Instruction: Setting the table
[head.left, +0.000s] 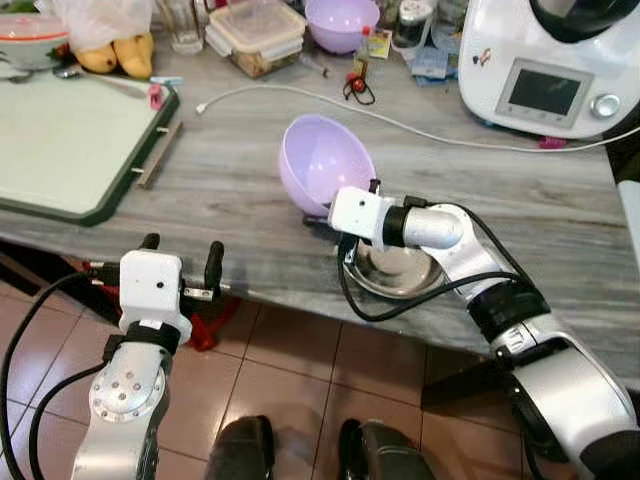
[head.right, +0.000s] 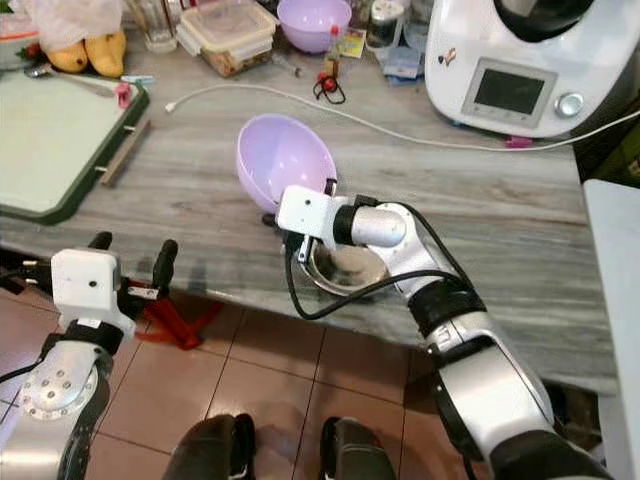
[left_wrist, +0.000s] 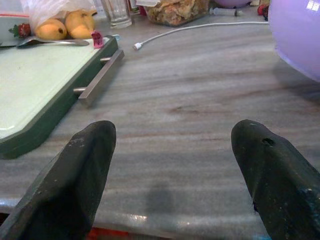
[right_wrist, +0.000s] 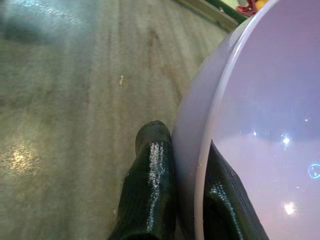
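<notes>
On the grey-veined desk (head.left: 230, 180), beside the green tray (head.left: 70, 150), the right tool (right_wrist: 187, 185) pinches the rim of a tilted lilac bowl (head.left: 322, 160) behind a steel bowl (head.left: 395, 270), while the left tool (left_wrist: 172, 170) hangs wide open and empty at the desk edge.

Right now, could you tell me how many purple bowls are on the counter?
2. One purple bowl is tilted up at the counter's middle, its rim pinched in the right end effector. The other purple bowl sits upright at the back among the containers. More may be hidden.
</notes>
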